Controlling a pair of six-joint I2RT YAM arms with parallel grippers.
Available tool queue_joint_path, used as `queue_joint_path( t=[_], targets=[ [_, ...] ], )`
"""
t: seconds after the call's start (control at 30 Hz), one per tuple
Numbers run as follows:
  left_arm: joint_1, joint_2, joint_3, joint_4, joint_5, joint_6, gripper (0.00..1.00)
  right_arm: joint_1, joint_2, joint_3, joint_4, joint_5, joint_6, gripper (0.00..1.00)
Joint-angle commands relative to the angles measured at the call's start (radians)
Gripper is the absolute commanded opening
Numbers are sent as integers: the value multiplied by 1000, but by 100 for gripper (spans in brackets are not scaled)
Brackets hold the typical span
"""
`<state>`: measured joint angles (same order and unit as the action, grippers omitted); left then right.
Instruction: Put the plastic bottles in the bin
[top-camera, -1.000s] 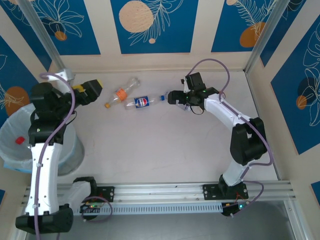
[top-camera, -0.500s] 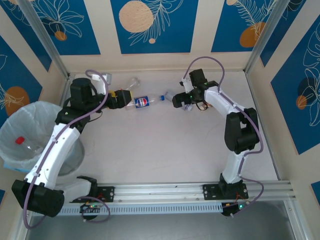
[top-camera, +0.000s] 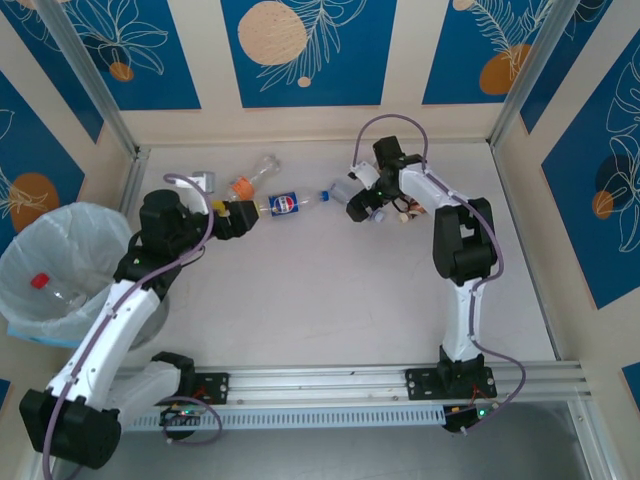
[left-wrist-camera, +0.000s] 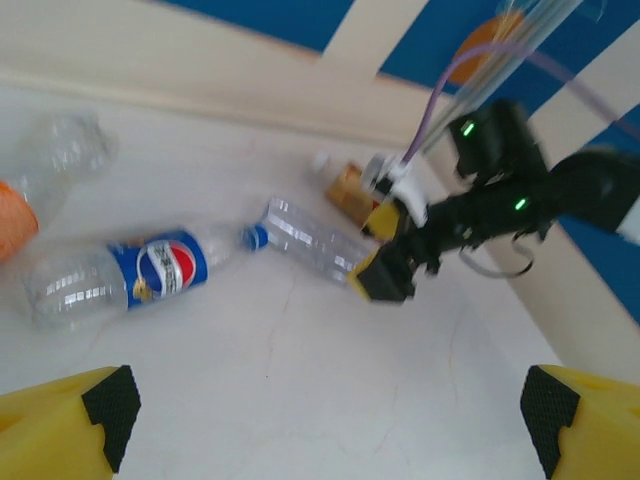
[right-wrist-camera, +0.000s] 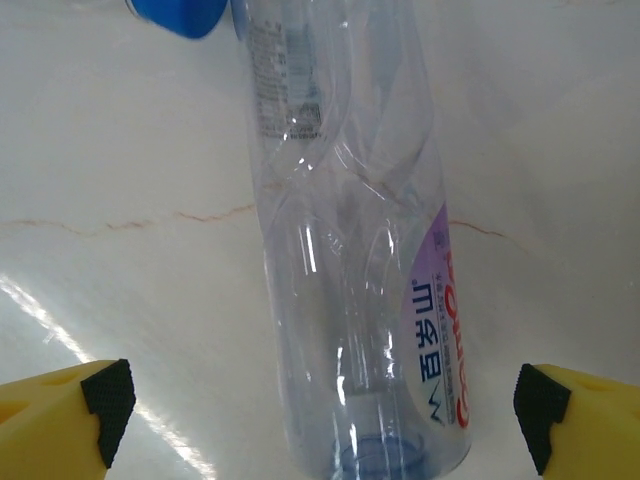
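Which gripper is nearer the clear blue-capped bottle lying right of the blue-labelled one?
Right. The right gripper, open, is at the clear bottle with a finger on each side; the left gripper, open, sits apart, past the blue-labelled bottle.

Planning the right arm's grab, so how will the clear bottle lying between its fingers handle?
The clear bottle looks empty, so it is probably light. Its creased wall suggests it would buckle when squeezed. Lying on its side on the smooth table, it may roll.
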<state>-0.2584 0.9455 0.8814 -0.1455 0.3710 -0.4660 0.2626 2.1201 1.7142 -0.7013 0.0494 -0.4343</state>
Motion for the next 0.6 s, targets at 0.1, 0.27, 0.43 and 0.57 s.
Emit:
queue_joint_path(
  t=[0.1, 0.27, 0.43, 0.57],
  targets=[
    [-10, -52, -79, 131, -62, -55, 99, 3, 94, 119, -110, 30, -125, 99],
    [-10, -52, -71, 99, -64, -51, 99, 1, 131, 157, -170, 9, -124, 95],
    [-10, -66, -74, 88, -78, -52, 99, -1, 152, 157, -167, 12, -129, 88],
    [-9, -67, -75, 79, -78, -51, 99, 2, 169, 161, -175, 16, -132, 86]
  ],
)
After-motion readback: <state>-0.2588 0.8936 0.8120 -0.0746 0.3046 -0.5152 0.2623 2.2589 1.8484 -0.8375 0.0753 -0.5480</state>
